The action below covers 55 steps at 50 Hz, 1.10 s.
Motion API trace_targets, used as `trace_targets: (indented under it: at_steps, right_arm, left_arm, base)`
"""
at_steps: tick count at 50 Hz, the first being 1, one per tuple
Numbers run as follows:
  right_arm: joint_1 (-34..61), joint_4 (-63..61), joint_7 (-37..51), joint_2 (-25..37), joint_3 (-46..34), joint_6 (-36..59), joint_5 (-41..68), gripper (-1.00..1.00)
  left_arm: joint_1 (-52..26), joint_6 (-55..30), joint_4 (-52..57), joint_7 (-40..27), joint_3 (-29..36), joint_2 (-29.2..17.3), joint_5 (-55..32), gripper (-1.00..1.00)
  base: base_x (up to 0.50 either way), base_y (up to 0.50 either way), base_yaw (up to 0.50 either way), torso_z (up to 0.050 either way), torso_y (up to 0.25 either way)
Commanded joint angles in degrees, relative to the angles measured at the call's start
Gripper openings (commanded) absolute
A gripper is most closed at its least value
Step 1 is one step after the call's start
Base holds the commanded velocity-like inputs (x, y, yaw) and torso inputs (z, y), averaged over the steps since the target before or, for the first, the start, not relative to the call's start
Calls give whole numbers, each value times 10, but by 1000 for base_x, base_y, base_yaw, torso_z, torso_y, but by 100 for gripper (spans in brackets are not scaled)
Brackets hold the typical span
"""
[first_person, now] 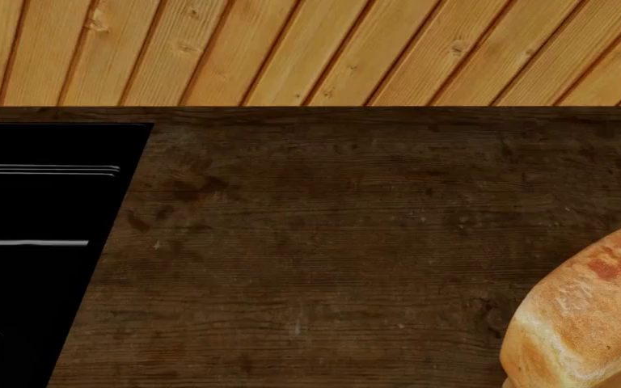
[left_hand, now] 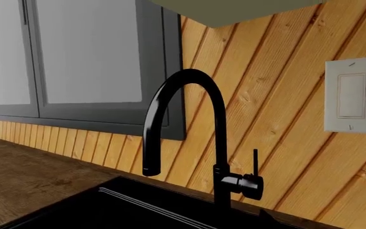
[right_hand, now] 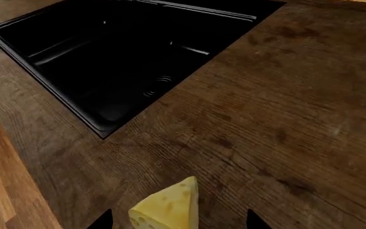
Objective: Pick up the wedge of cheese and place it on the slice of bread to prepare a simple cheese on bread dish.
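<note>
The wedge of cheese (right_hand: 167, 207), pale yellow with round holes, lies on the dark wooden counter (right_hand: 285, 119) in the right wrist view. My right gripper (right_hand: 177, 222) is open; only its two dark fingertips (right_hand: 104, 220) show, one on each side of the cheese and well apart from it. The slice of bread (first_person: 591, 319), large with a golden-brown mottled crust, sits at the lower right of the head view, partly cut off by the frame. The cheese does not show in the head view. My left gripper shows in no view.
A black sink (right_hand: 126, 62) is set into the counter at the left (first_person: 30, 242). A black curved faucet (left_hand: 189, 133) stands behind it, beside a grey wall cabinet. A wooden plank wall (first_person: 310, 48) backs the counter. A light switch (left_hand: 352, 95) is on it.
</note>
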Motion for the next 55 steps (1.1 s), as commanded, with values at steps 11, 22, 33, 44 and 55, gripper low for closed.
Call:
trace_targets:
  at_steps: [11, 22, 33, 44, 55]
  right_arm:
    - [-9, 24, -35, -36, -32, 18, -48, 100]
    - [-21, 36, -65, -43, -38, 28, -86, 100]
    - [-23, 45, -79, -47, -54, 31, -103, 100]
    - [-24, 51, -103, -45, -59, 31, -125, 100]
    - [-13, 85, -137, -49, -68, 34, -172, 100]
  left_arm:
    - [4, 13, 2, -1, -4, 2, -4, 100]
    - [4, 13, 3, -2, -3, 1, -6, 100]
    - [4, 14, 6, -3, -5, 1, -8, 100]
    - [2, 8, 5, -5, -1, -1, -8, 100]
    - [4, 10, 7, -5, -4, -1, -11, 100]
  base:
    - [0, 0, 0, 0, 0]
    - [0, 0, 0, 0, 0]
    - [0, 0, 0, 0, 0]
    - [0, 0, 0, 0, 0]
    - [0, 0, 0, 0, 0]
